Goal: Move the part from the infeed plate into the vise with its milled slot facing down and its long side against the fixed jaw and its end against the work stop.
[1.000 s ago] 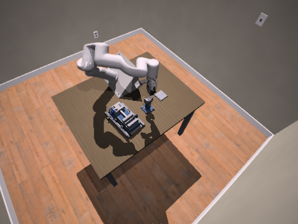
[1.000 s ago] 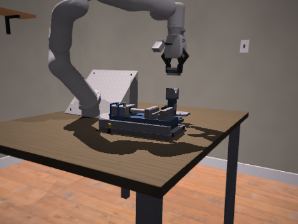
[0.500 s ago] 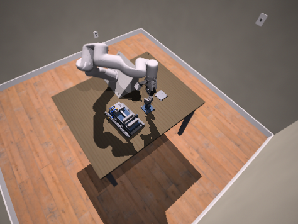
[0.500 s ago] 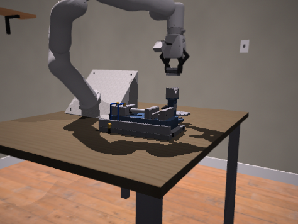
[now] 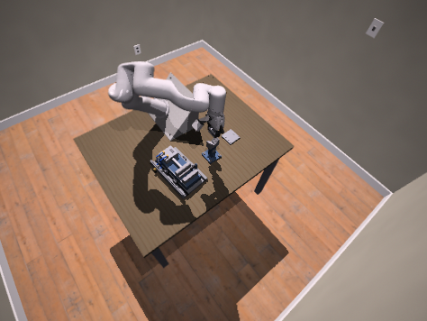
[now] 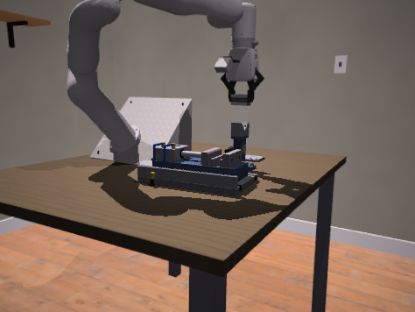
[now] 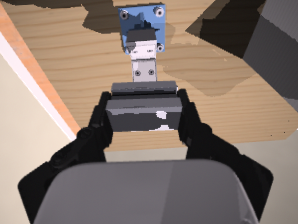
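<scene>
My gripper (image 6: 240,99) is shut on the part (image 7: 144,112), a dark grey block, and holds it high in the air above the V-block (image 6: 240,131). In the wrist view the V-block (image 7: 143,47) on its blue base lies straight ahead below the part. In the overhead view the gripper (image 5: 215,132) hangs just above the V-block (image 5: 212,150). The vise (image 6: 199,168) stands open on the table to the left of the V-block; it also shows in the overhead view (image 5: 179,169). The infeed plate (image 5: 231,136) lies bare to the right of the gripper.
A grey angled mounting block (image 6: 149,124) holds the arm's base behind the vise. The air cylinder (image 6: 172,154) sits at the vise's left end. The table's far edge runs well behind the V-block.
</scene>
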`<state>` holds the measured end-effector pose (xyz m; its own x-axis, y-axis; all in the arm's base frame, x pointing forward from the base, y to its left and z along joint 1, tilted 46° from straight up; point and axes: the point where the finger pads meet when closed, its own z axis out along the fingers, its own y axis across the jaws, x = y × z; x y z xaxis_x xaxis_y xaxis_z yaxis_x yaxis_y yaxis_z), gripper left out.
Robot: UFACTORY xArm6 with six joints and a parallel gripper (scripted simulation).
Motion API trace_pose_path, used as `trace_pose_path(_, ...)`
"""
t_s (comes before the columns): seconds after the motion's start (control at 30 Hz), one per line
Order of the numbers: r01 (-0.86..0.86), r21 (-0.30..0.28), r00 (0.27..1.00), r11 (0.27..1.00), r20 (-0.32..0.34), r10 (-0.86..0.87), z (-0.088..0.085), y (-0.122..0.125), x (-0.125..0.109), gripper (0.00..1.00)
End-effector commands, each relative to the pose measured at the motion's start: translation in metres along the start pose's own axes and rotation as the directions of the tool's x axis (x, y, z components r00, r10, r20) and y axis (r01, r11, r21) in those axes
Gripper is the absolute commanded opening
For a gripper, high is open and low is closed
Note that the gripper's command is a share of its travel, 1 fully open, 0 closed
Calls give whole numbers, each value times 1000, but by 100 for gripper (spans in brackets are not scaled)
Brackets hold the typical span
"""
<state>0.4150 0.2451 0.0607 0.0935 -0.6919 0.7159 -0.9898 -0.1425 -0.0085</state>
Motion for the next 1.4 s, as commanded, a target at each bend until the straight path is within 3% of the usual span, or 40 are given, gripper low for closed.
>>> trace_pose_path(0.0,7,3,1000,1000,3,-7,-2,-1,0,0)
trace_pose_path(1.37,40,3,999,999,2,-40,-2,-1,2,0)
